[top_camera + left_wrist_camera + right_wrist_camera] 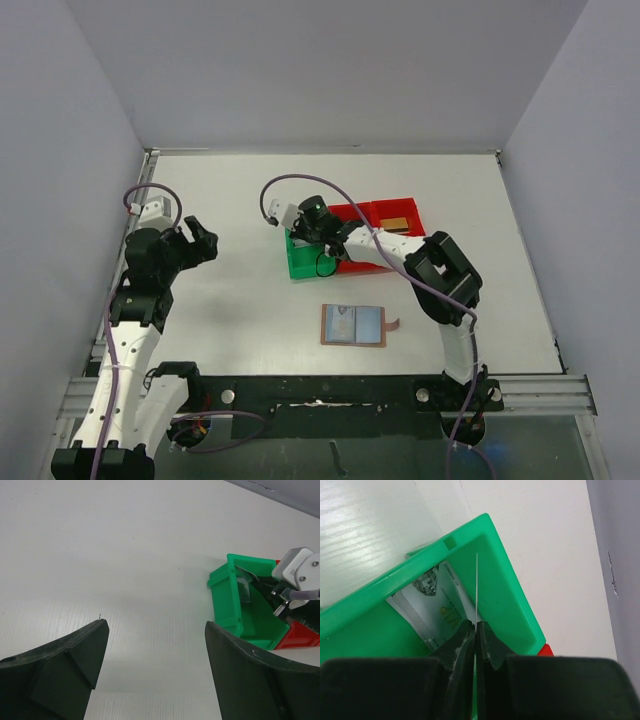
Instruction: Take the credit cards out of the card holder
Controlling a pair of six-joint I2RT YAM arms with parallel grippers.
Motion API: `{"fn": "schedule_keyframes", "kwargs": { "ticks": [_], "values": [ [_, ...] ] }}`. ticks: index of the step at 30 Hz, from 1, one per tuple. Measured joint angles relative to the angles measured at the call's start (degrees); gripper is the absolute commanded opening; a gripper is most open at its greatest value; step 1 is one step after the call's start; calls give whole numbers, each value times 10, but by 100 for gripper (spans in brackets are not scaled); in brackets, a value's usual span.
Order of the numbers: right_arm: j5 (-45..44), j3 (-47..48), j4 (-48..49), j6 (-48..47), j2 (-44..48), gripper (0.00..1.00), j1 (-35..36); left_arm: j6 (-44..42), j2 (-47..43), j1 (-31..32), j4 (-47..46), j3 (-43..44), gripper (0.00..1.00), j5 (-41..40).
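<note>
My R gripper (pixel 476 626) fingers are pinched shut on 1 thin card (pixel 476 585). It's edge-on to me, colour n/k, upright over the green bin (pixel 507 597). 1 silver card (pixel 437 607) marked VIP lies flat in that bin, partly hidden by the bin wall & my fingers. A 3rd, gold-tan card (pixel 393 223) lies in the far-right red bin (pixel 360 210). My L gripper (pixel 156 625) gapes wide, holding nothing, over the table (pixel 240 190) at left. 1 card holder (pixel 352 325) lies open, nearer than the bins; its pockets are too small to read.
</note>
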State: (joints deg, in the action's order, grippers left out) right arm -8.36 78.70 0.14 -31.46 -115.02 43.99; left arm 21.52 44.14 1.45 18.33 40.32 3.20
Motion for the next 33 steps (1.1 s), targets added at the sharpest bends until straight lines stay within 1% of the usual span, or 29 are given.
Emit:
{"fn": "schedule_keyframes", "kwargs": {
  "ticks": [8, 14, 20, 26, 30, 33],
  "values": [
    [-31, 49, -26, -39, -50, 1, 8, -5, -1, -3, 3, -2, 76, 26],
    [-62, 59, -32, -72, -67, 11, 18, -10, -21, -4, 4, -15, 77, 40],
    [-73, 59, -33, -86, -68, 19, 22, -10, -21, -4, 4, -15, 77, 57],
    [-72, 60, -35, -86, -68, 22, 22, -7, -12, -9, 4, -15, 77, 59],
    [-72, 62, -37, -83, -69, 23, 22, -8, -14, -14, 3, -15, 78, 86],
    [-72, 66, -37, -80, -75, 28, 22, -8, -16, -14, 2, -15, 78, 108]
  ]
}}
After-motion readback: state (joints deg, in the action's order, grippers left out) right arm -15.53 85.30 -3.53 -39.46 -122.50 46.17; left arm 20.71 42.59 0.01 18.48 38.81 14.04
